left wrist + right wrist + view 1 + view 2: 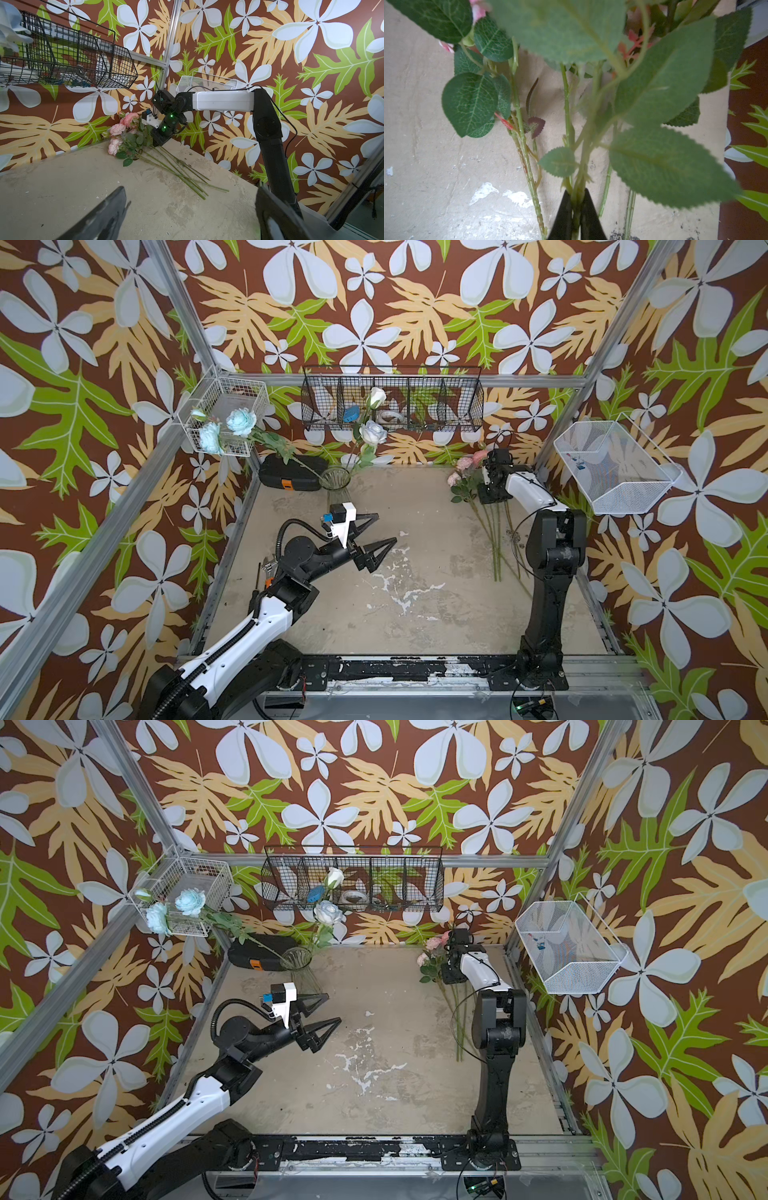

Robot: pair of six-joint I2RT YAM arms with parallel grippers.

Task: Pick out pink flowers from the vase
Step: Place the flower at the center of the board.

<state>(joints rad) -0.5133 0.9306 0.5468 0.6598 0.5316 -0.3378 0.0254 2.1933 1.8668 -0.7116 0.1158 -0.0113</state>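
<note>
The clear ribbed vase (336,477) (297,959) stands at the back left of the table, holding light blue flowers (241,421) and white roses (373,432). Several pink flowers (464,463) (433,943) (117,129) lie at the back right, their long green stems (494,547) stretched toward the front. My right gripper (491,494) (159,143) (576,193) points down among them, shut on one green stem (579,166) of a pink flower. My left gripper (386,527) (334,1006) (191,189) hovers open and empty in front of the vase.
A black case with an orange latch (291,475) lies left of the vase. A black wire basket (392,400) hangs on the back wall, a white wire basket (226,414) at the left corner, a white mesh basket (615,466) on the right wall.
</note>
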